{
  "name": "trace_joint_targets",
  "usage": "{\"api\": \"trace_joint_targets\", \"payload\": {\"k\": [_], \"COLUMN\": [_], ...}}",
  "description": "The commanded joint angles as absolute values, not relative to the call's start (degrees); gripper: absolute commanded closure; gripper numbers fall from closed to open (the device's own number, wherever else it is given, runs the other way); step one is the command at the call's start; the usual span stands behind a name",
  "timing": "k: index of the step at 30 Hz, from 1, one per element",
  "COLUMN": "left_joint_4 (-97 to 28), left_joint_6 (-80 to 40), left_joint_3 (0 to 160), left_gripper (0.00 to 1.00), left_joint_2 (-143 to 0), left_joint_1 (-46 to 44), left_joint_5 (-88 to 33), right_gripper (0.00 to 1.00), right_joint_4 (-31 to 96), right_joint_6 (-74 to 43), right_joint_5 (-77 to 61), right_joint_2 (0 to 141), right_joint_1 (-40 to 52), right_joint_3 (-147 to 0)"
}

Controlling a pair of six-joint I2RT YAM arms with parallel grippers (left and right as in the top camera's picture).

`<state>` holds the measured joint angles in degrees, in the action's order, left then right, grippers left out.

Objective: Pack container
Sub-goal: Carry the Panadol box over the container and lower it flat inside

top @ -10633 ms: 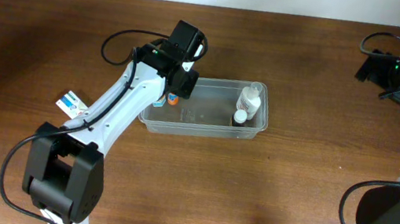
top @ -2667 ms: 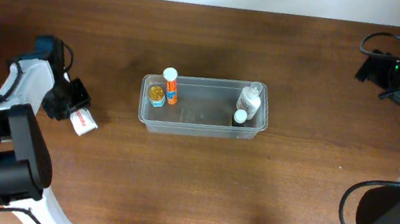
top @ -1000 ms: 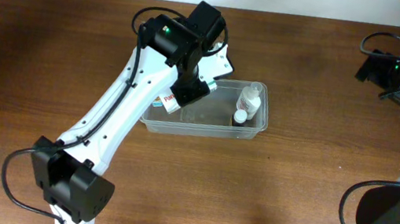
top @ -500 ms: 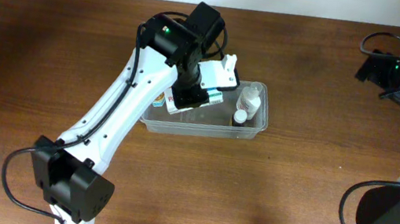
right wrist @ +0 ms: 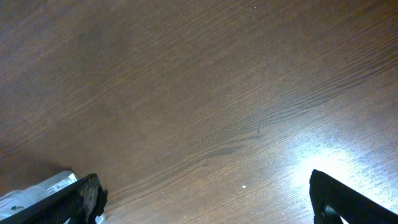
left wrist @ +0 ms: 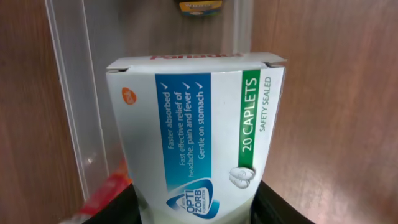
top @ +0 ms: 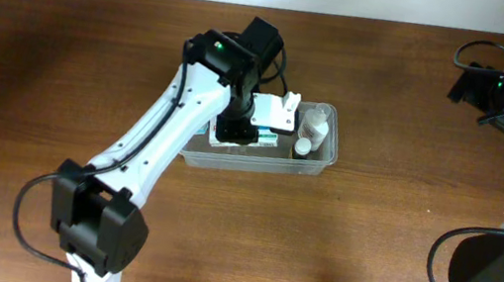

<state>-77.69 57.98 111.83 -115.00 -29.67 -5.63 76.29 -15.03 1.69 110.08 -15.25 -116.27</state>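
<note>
The clear plastic container (top: 322,156) stands at the table's middle; its wall also shows in the left wrist view (left wrist: 69,93). A white bottle and a dark, white-capped one stand at its right end. My left gripper (top: 251,131) is shut on a white, blue and green caplet box (left wrist: 199,130) and holds it over the container's middle. The dark bottle's orange label shows beyond the box, and something red (left wrist: 106,193) shows at the box's lower left. My right gripper (right wrist: 205,199) is open and empty over bare table at the far right (top: 498,103).
The brown wooden table (top: 366,248) spreads all round the container. The container's end (right wrist: 31,193) shows at the right wrist view's lower left edge.
My left arm picked the caplet box up from the far left of the table and carried it to the container, then lowered it over the middle. My right arm has not moved.
</note>
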Motion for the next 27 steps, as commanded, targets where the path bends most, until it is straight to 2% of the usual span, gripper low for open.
{"api": "trace_joint_targets", "payload": {"k": [1, 8, 11, 16, 27], "left_joint_4": [-76.0, -75.1, -75.2, -75.2, -75.2], "left_joint_6": [60.4, 60.3, 60.3, 60.3, 60.3], "left_joint_3": [110.8, 110.8, 110.8, 110.8, 110.8], "left_gripper": [0.53, 0.52, 0.45, 0.39, 0.38], "left_joint_2": [-118.4, -120.6, -121.0, -121.0, -121.0], "left_joint_1": [-29.5, -29.5, -29.5, -29.5, -29.5], "left_joint_5": [-6.4, -5.0, -4.5, -4.5, -2.0], "right_gripper": [0.02, 0.02, 0.02, 0.02, 0.02], "right_joint_4": [76.3, 76.3, 76.3, 76.3, 76.3], "right_joint_6": [-15.5, -15.5, -15.5, -15.5, -15.5], "right_joint_5": [2.2, 2.2, 2.2, 2.2, 2.2], "right_joint_2": [108.5, 108.5, 108.5, 108.5, 108.5], "right_joint_1": [-15.5, -15.5, -15.5, -15.5, -15.5], "right_joint_3": [-117.3, -117.3, -117.3, -117.3, -117.3]}}
